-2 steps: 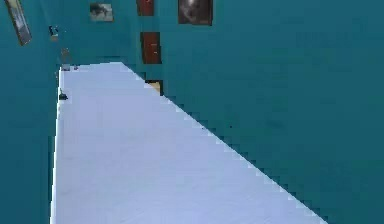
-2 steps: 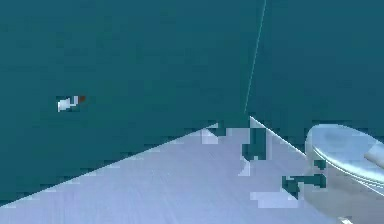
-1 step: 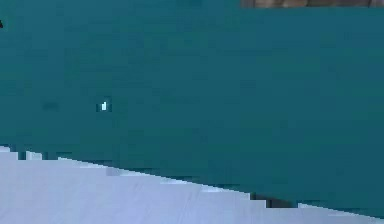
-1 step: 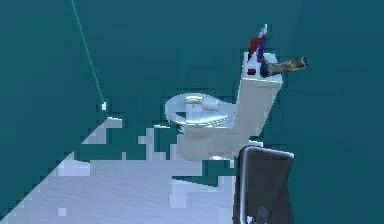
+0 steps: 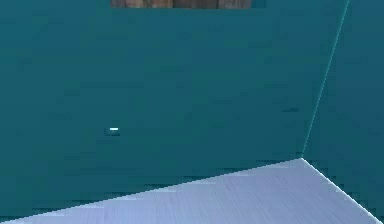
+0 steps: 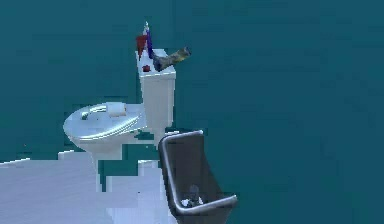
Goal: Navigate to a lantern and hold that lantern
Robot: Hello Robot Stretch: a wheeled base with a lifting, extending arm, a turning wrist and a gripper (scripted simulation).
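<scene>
The task looks to be in its early, searching part. Ahead of the robot is a teal wall (image 5: 180,90) meeting a pale floor (image 5: 250,195), with the room's corner at about 4 o'clock in the forward view. A strip of something brown (image 5: 180,3) sits at 12 o'clock on the top edge, perhaps the bottom of a frame, and is too cut off to name.

In the arm side view a white toilet (image 6: 150,100) stands at about 10 o'clock, lid down, against the same teal wall. On its tank at 11 o'clock are small things: a red and blue upright thing (image 6: 144,40) and, just beside it toward 12 o'clock, a brown and grey thing (image 6: 178,56) lying tilted. A dark bin (image 6: 190,165) with a shiny rim stands on the floor at 6 o'clock, near the toilet's base.

I cannot tell where the lantern is. The things on the tank are too small to name, and neither has a shape I would call a lantern. The gripper's state cannot be told.

In my judgement nothing of the task is done yet. Finding the lantern, driving up to it, reaching for it and taking hold of it all remain. Facing a bare corner, the robot would probably have to turn away to look elsewhere.
</scene>
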